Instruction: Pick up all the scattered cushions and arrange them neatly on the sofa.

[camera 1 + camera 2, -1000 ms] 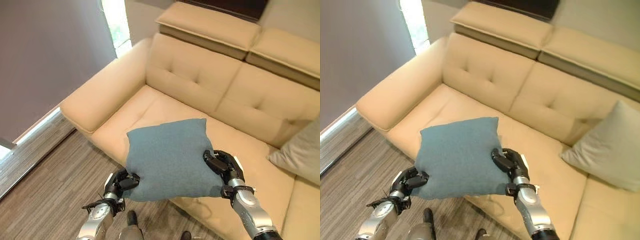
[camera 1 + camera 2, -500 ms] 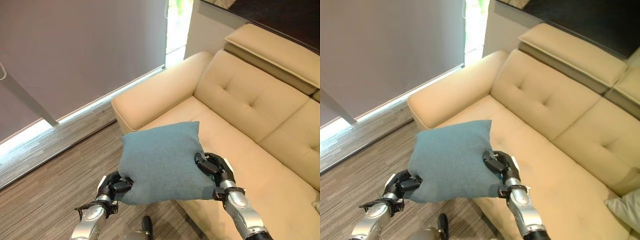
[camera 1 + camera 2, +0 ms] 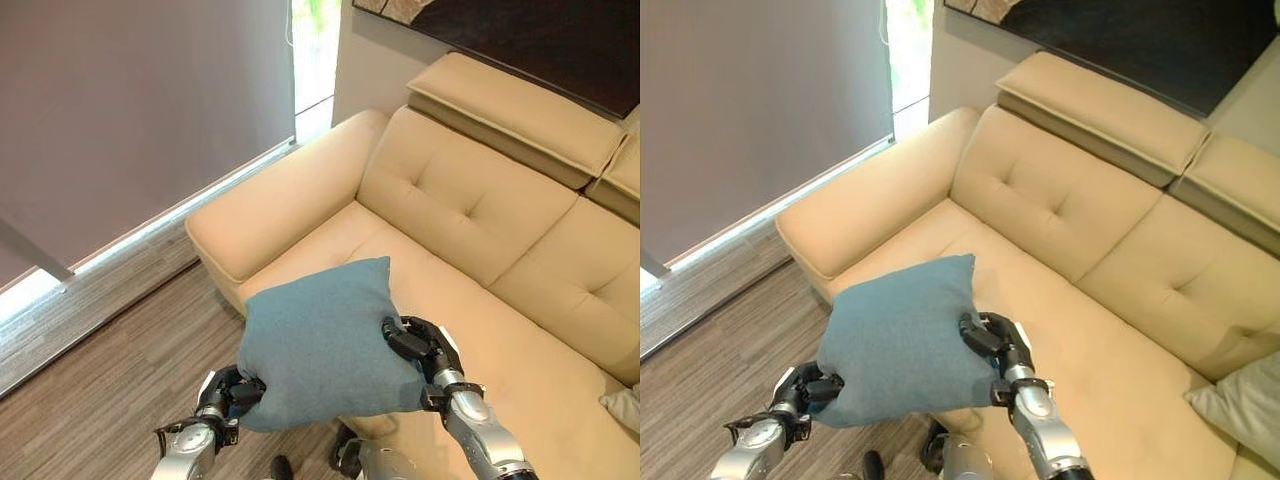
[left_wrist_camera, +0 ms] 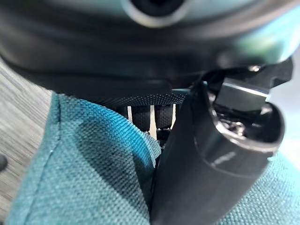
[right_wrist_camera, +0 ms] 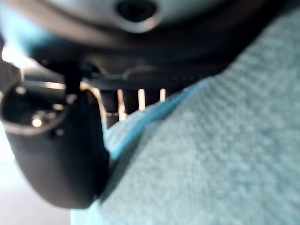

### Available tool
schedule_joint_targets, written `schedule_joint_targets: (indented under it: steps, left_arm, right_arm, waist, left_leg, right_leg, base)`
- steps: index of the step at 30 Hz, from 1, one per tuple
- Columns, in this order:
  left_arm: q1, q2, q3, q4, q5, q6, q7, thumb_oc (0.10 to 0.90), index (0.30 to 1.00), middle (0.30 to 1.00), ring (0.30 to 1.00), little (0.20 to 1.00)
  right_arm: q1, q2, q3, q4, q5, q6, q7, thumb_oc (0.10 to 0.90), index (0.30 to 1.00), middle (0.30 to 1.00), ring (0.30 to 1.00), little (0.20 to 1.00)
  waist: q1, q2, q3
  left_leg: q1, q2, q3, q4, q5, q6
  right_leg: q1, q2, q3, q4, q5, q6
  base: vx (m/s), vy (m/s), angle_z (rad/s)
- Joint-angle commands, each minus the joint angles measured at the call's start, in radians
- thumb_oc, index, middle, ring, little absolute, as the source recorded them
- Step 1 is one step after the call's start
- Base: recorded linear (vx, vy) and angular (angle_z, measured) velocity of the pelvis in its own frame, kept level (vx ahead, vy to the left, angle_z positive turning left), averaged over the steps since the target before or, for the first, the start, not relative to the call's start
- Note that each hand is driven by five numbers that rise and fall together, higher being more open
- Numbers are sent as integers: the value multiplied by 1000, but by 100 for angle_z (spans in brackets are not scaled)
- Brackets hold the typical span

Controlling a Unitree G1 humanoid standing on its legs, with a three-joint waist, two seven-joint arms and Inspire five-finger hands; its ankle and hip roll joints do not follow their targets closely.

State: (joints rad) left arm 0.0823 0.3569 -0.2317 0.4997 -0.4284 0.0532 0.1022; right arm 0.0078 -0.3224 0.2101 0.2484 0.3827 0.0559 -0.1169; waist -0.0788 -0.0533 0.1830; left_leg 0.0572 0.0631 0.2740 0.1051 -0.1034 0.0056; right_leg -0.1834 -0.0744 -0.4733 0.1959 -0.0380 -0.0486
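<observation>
Teal cushion (image 3: 325, 345) up in the air over the beige sofa's (image 3: 480, 230) front edge, left robot hand (image 3: 228, 392) and right robot hand (image 3: 420, 346) each pinching a side (grey cushion (image 3: 1240, 405) far right).

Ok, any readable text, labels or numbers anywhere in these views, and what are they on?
None: no print on the blue cushion, the sofa or the grey cushion, and none on the left hand or right hand gripping the blue one.
</observation>
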Motion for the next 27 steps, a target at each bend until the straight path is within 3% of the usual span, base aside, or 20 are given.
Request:
schedule_joint_targets:
  steps: [1, 3, 4, 5, 6, 7, 8, 10, 12, 13, 14, 17, 18, 20, 27]
  left_arm:
    - [-74, -70, -41, -166, 9, -107, -50, 400, 300, 300, 300, 300]
    - [-78, -70, -40, -171, 10, -106, -36, 400, 300, 300, 300, 300]
    - [-81, -72, -32, -172, -3, -111, -15, 400, 300, 300, 300, 300]
    - [-78, -74, -26, -180, -11, -114, -3, 400, 300, 300, 300, 300]
    - [-71, -77, -19, -188, -17, -119, 5, 400, 300, 300, 300, 300]
    - [-65, -83, -16, -188, -17, -120, 3, 400, 300, 300, 300, 300]
    - [-59, -90, -8, -186, -14, -122, 1, 400, 300, 300, 300, 300]
    - [-66, -84, 0, -185, -1, -127, 6, 400, 300, 300, 300, 300]
    - [-76, -77, 6, -188, -2, -133, 17, 400, 300, 300, 300, 300]
    - [-86, -74, 17, -188, -10, -138, 36, 400, 300, 300, 300, 300]
    - [-86, -74, 17, -188, -10, -139, 36, 400, 300, 300, 300, 300]
    - [-113, -78, 30, -164, -22, -144, 53, 400, 300, 300, 300, 300]
    - [-113, -78, 30, -164, -22, -144, 53, 400, 300, 300, 300, 300]
    - [-117, -84, 18, -138, -4, -140, 47, 400, 300, 300, 300, 300]
    - [-150, -47, 26, -94, 40, -140, 65, 400, 300, 300, 300, 300]
  right_arm:
    - [-87, 49, 56, -167, 71, -106, 63, 400, 300, 300, 300, 300]
    - [-83, 38, 59, -166, 85, -112, 59, 400, 300, 300, 300, 300]
    - [-90, 30, 65, -168, 88, -113, 50, 400, 300, 300, 300, 300]
    - [-91, 28, 65, -168, 90, -113, 46, 400, 300, 300, 300, 300]
    - [-93, 26, 69, -165, 88, -111, 46, 400, 300, 300, 300, 300]
    - [-99, 26, 70, -162, 83, -112, 48, 400, 300, 300, 300, 300]
    - [-103, 27, 74, -158, 78, -110, 55, 400, 300, 300, 300, 300]
    - [-107, 20, 72, -149, 74, -113, 61, 400, 300, 300, 300, 300]
    - [-119, 5, 70, -135, 68, -117, 58, 400, 300, 300, 300, 300]
    - [-128, -2, 68, -116, 62, -117, 54, 400, 300, 300, 300, 300]
    - [-129, -2, 68, -116, 62, -117, 54, 400, 300, 300, 300, 300]
    - [-121, -9, 56, -111, 56, -112, 56, 400, 300, 300, 300, 300]
    - [-120, -9, 56, -111, 56, -112, 56, 400, 300, 300, 300, 300]
    - [-80, -22, 33, -127, 37, -114, 63, 400, 300, 300, 300, 300]
    - [-111, -64, -4, -120, -42, -122, 34, 400, 300, 300, 300, 300]
  waist:
    - [-15, 0, -110]
    - [4, -4, -80]
    - [29, -11, -48]
    - [44, -13, -43]
    - [66, -6, -41]
    - [78, -15, -40]
    - [86, -11, -42]
    - [94, -11, -41]
    - [104, 2, -37]
    - [108, 10, -26]
    - [109, 10, -24]
    - [101, 14, -19]
    - [102, 14, -18]
    - [86, 33, -55]
    - [68, 17, -86]
  left_leg:
    - [14, 38, 59, 281, -174, -34]
    - [-107, 130, 24, 554, -18, -97]
    - [-206, 133, -45, 690, 7, -70]
    - [-250, 102, -83, 722, -21, -50]
    - [-289, 36, -126, 693, -64, -26]
    - [-313, -31, -155, 633, -51, -5]
    - [-295, -56, -177, 548, -74, 2]
    - [-294, -62, -227, 406, -85, 1]
    - [-290, -84, -338, 256, -18, -22]
    - [-297, -72, -442, 176, 49, -52]
    - [-295, -72, -442, 174, 50, -53]
    - [-306, -53, -576, 108, 96, -79]
    - [-303, -53, -575, 105, 97, -79]
    - [-216, 7, -550, -16, 128, -100]
    - [-162, -2, -485, -77, 109, -87]
  right_leg:
    - [124, 35, 105, -85, -80, 69]
    - [160, 79, 143, -102, -88, 26]
    - [177, 97, 172, -107, -99, 0]
    - [183, 99, 199, -105, -102, 1]
    - [185, 102, 232, -102, -106, 11]
    - [182, 88, 255, -106, -83, 20]
    - [192, 89, 285, -107, -87, 34]
    - [199, 83, 321, -97, -94, 49]
    - [210, 95, 359, -87, -101, 50]
    - [213, 108, 405, -68, -113, 49]
    - [214, 107, 406, -67, -114, 49]
    - [225, 119, 477, -64, -131, 54]
    - [226, 119, 477, -64, -131, 53]
    - [243, 116, 469, -92, -134, 57]
    - [247, 63, 492, -152, -98, 92]
  base:
    - [144, -213, -55]
    - [98, -302, -66]
    - [-16, -164, -82]
    - [2, -24, -119]
    - [-8, 111, -138]
    - [60, 140, -147]
    - [103, 120, -122]
    - [201, 113, -86]
    - [186, 137, -55]
    - [138, 125, -78]
    - [114, 115, -86]
    - [120, 111, -80]
    - [172, 141, -39]
    - [245, 199, -9]
    - [160, 139, -11]
